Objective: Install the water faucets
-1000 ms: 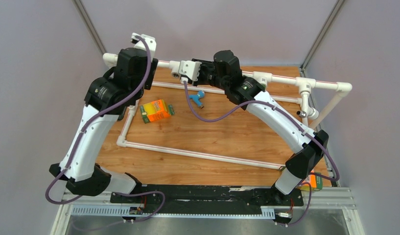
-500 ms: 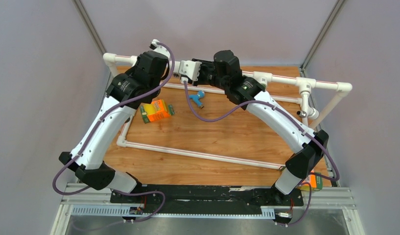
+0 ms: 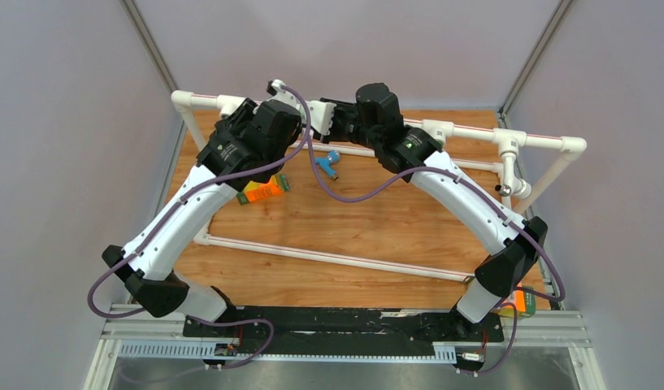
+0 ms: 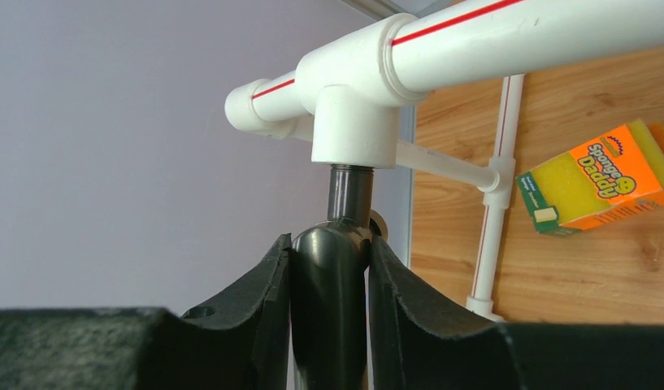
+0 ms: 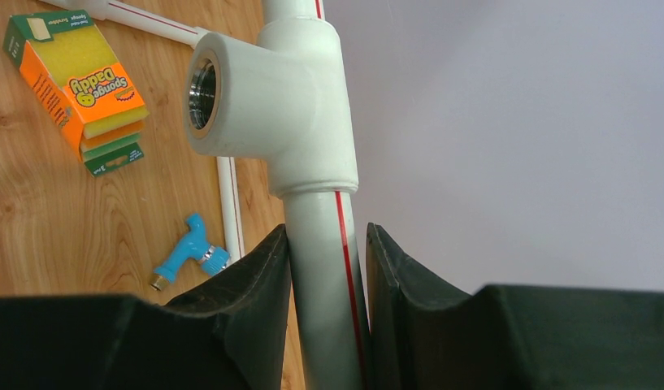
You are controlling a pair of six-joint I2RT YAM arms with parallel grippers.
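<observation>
Clerk: Left gripper [image 4: 330,248]?
Checker: Pinches dark faucet [image 4: 332,284]; threaded end at mouth of white tee [image 4: 353,114].
Clerk: Table, middle?
Checker: Sponge box [image 5: 80,81]; blue faucet [image 5: 186,258] lying loose nearby.
Clerk: Right gripper [image 5: 327,240]?
Checker: Clamps white pipe [image 5: 322,284], just beside second tee [image 5: 271,89], socket bare.

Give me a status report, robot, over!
Left gripper shut on dark faucet, threaded end entering tee socket. Right gripper shut on white pipe. Blue faucet loose on table. Nothing blocking.
</observation>
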